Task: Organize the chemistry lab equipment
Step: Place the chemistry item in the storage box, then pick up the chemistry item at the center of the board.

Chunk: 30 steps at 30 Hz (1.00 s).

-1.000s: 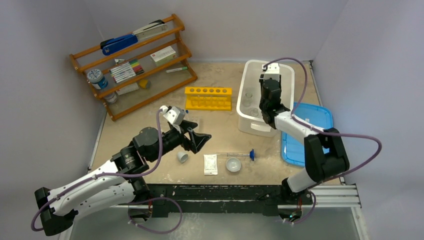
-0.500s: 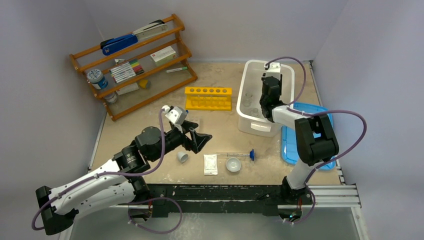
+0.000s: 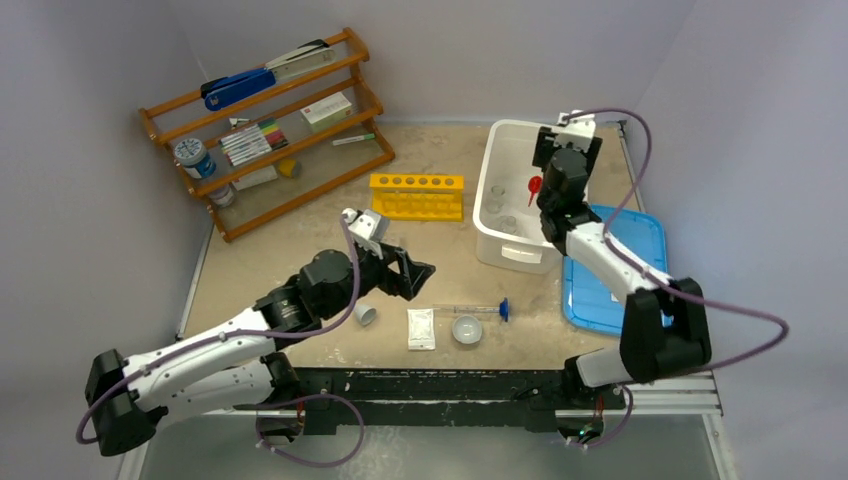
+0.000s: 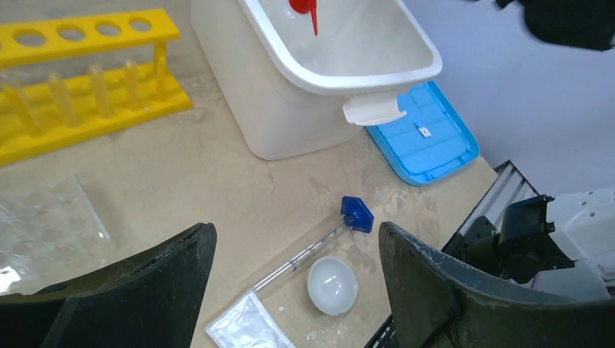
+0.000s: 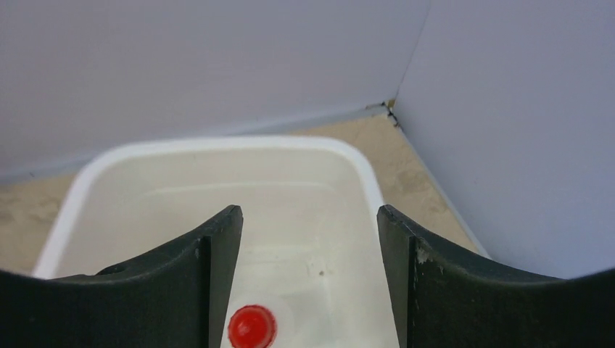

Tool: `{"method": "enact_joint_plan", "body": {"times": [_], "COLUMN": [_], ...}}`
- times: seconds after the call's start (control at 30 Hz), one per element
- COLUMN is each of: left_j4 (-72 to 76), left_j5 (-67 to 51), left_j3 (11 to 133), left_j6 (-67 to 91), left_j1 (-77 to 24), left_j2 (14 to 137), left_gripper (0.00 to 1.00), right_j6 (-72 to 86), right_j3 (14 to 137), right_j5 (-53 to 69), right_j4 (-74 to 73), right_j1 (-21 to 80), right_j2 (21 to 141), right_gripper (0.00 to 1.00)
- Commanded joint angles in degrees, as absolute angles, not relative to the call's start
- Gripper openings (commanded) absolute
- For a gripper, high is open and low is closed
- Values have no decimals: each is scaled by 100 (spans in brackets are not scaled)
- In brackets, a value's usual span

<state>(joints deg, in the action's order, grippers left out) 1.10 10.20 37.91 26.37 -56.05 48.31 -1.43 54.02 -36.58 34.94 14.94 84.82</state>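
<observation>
The left jaws stand wide apart and hold nothing, hanging above the counter. The blue-capped tube lies flat on the counter below them and a little ahead, showing in the gap between the two fingers. Its long axis runs slantwise across that gap, with the blue cap at the end farther ahead and toward the right finger. It lies closer to the line along which the jaws shut than square to it. My judgement is that the wrist needs to turn before the descent, so that the fingers close across the tube and not along it.

Just beneath the tube's middle, on the near side, sits a small white dish. A white packet lies just beside the tube's bare end, so both crowd the spot where the fingers would land.

The right jaws are also released and empty, poised over the white bin. The white squeeze bottle with red nozzle stands inside the bin, directly below them. That bin is well apart from the tube, so the left jaws are the nearer.
</observation>
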Motion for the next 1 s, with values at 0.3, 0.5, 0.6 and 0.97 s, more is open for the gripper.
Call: {"method": "enact_joint_plan", "body": {"times": [0.3,0.5,0.6,0.97], "left_j4": [1334,1879,2115,2610], "left_j5": [1398,986,840,453], "left_j3": [3657,3604,3736,4426], "left_j6": [2718,1960,1462,125], "left_j1": [-6362,-6642,-6791,-6869], "left_j2": [6577,7235,7723,8958], "left_gripper": [70,65,68,71], "right_j6": [619,1006,1192,1419], "right_j3": [4819,4603,4544,4451], "right_j5": [-2940,-2485,-2231,-1986], "right_j4": [2224,1677,1502,842], "right_j1": [1485,1485,1485,1485], "right_j2": [5556,5010,4835,4247], "right_gripper": [69,68,68,67]}}
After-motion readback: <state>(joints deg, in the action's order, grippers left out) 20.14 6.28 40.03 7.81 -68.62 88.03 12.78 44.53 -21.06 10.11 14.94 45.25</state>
